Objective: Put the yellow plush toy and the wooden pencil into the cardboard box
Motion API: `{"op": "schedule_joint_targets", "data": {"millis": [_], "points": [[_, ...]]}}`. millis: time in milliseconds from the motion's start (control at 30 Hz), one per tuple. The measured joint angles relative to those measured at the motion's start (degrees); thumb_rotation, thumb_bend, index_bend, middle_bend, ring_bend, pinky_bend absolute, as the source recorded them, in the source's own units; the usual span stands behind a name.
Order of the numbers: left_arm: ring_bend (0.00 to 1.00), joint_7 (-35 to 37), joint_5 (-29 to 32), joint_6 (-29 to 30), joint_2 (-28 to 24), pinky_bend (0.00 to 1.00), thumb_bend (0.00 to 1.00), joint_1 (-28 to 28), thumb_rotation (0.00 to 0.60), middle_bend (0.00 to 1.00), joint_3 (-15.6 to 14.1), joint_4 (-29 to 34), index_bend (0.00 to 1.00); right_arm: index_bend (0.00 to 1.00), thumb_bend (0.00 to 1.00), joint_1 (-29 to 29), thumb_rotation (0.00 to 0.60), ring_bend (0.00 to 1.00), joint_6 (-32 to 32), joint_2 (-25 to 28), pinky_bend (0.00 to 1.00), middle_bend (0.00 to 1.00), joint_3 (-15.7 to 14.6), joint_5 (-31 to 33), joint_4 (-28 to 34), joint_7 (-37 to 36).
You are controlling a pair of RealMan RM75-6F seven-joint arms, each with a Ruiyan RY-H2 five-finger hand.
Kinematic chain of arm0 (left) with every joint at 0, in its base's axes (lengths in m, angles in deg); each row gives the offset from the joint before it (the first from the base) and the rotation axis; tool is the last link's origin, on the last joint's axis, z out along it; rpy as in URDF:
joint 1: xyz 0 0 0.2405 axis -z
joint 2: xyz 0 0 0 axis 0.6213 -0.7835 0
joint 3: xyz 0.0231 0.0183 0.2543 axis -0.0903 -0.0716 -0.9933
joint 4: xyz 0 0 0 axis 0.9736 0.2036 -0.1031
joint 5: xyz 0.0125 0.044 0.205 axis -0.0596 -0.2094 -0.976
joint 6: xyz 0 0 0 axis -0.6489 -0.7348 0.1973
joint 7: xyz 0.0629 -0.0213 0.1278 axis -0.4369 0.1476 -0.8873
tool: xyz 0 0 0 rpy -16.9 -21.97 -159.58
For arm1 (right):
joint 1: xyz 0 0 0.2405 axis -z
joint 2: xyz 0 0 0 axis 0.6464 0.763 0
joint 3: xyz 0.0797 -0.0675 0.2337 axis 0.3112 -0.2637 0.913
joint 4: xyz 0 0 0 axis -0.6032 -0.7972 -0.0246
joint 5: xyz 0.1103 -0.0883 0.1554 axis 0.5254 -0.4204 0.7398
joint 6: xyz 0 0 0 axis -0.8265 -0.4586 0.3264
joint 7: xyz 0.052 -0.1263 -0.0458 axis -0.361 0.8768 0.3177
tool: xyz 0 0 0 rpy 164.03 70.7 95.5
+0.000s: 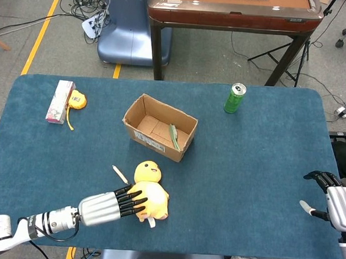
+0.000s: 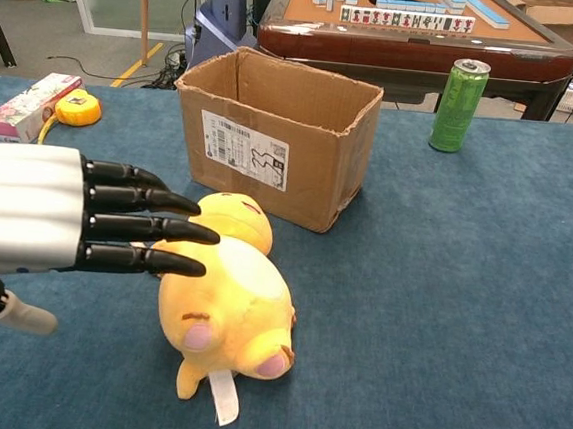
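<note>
The left hand is reaching in over the yellow plush toy, which lies on its back on the bench just at 6 o'clock of the cardboard box. Its fingers are stretched out straight and apart, the tips lying on or just above the toy's belly; nothing is clasped yet. So the step in hand looks like the first one, the grasp of the toy. To my eye the next move calls for the fingers to curl round the soft body, then a lift up and over the near wall of the box, which stands open at the top.

The wooden pencil lies on the bench at 10 o'clock of the toy, close beside it and untouched. The right hand idles at the far 3 o'clock edge, fingers loosely apart, holding nothing.

As for writing: the box carries a white shipping label with barcodes, the print too small to read. The green can shows no legible brand from here.
</note>
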Motion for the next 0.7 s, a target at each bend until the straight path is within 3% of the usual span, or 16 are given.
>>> {"op": "schedule_joint_targets", "data": {"millis": [267, 700], "points": [[0.0, -3.21, 1.49, -6.29, 0.9, 0.14, 0.08, 4.93, 0.6, 0.0, 1.25, 2.73, 0.06, 0.34, 0.14, -0.08, 0.6, 0.24, 0.4, 0.11, 0.47, 0.32, 0.01, 0.19, 0.08, -0.05], [0.0, -4.07, 3.06, -10.51, 5.73, 0.14, 0.08, 10.09, 0.6, 0.0, 1.43, -0.37, 0.07, 0.34, 0.14, 0.19, 0.6, 0.24, 0.02, 0.83, 0.47, 0.33, 0.23, 0.25, -0.02, -1.56]]}}
